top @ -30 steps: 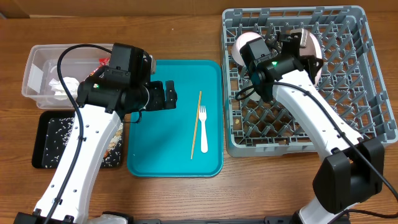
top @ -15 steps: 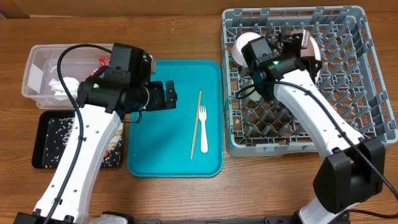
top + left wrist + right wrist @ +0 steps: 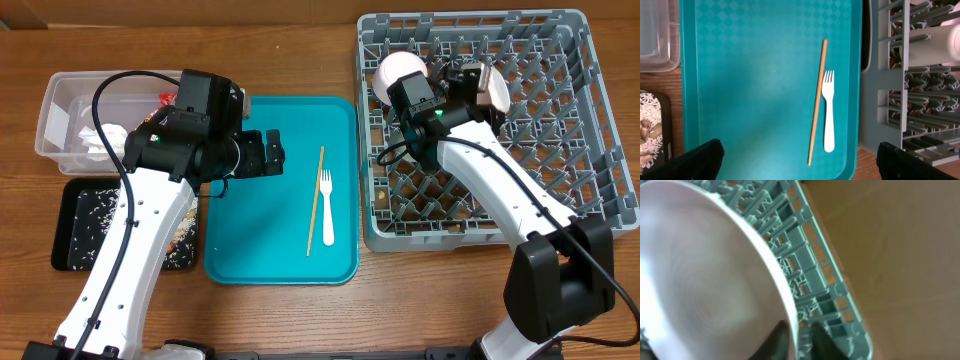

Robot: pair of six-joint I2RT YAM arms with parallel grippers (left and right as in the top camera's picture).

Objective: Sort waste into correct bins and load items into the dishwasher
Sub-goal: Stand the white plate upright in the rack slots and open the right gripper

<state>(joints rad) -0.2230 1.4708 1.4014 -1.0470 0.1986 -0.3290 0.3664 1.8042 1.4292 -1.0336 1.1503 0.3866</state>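
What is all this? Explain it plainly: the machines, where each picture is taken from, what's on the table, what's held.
Two robot arms work at a wooden table. One picture looks down from above; the other two come from cameras on the wrists. The left pincer hangs open over a teal tray bearing a fork and chopstick. The right pincer straddles the rim of a white plate in the grey rack; whether it grips is unclear. A clear tub and black tray hold waste.
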